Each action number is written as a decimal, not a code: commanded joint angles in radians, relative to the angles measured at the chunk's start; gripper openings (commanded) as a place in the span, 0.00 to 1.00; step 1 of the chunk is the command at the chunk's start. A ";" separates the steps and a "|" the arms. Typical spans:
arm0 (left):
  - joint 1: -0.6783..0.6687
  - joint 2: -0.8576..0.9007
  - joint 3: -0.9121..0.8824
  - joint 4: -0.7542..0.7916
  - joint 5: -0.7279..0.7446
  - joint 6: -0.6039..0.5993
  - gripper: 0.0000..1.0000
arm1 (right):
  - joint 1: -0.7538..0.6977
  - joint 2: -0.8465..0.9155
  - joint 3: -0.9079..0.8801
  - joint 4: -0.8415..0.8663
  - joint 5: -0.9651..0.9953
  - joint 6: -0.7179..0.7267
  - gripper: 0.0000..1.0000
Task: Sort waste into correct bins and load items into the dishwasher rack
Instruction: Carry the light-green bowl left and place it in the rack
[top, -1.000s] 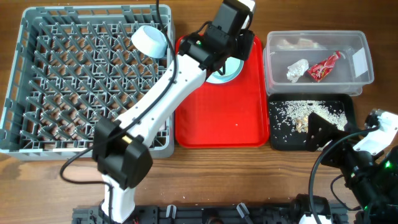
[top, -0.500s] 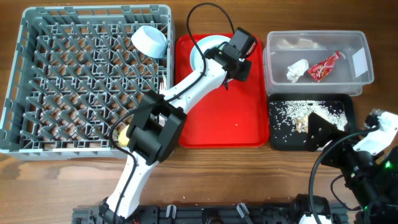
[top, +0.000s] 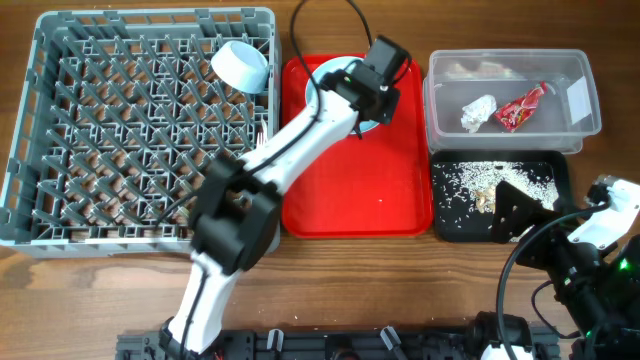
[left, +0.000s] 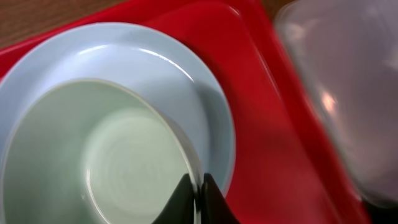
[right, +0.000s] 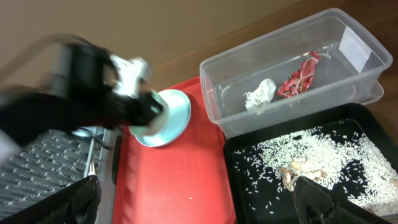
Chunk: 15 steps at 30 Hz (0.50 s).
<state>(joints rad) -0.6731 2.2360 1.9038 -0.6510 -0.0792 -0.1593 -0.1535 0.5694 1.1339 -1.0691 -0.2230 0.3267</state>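
Note:
My left gripper (left: 199, 194) is shut on the rim of a small pale bowl (left: 93, 155) that it is lifting off the pale blue plate (left: 214, 118). In the overhead view this gripper (top: 372, 92) is over the plate (top: 322, 82) at the top of the red tray (top: 355, 190). Another pale blue bowl (top: 240, 65) stands in the grey dishwasher rack (top: 60, 120). The clear tub (top: 575, 125) holds the white napkin (top: 478, 112) and the red wrapper (top: 522, 105). The black tray (top: 450, 215) holds rice crumbs (top: 490, 178). My right gripper (right: 199, 208) is open and empty above the black tray.
A white fork (right: 91, 167) lies at the rack's right edge. The red tray lies between the rack and the two bins. The right arm (top: 600, 245) rests at the table's front right, by the black tray.
My left gripper has dropped from above the plate down to the bowl on it, and the arm's elbow has swung. The right arm has not moved.

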 joint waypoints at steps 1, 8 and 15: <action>0.026 -0.386 0.068 -0.118 0.094 -0.005 0.04 | -0.001 -0.006 0.003 0.005 0.014 -0.010 1.00; 0.528 -0.577 0.033 -0.626 0.892 0.149 0.04 | -0.001 -0.006 0.003 0.005 0.014 -0.010 1.00; 0.883 -0.369 -0.288 -0.647 1.583 0.422 0.04 | -0.001 -0.006 0.003 0.005 0.014 -0.009 1.00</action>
<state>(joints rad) 0.1513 1.8172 1.7031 -1.3231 1.2243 0.1524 -0.1532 0.5690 1.1339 -1.0687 -0.2230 0.3267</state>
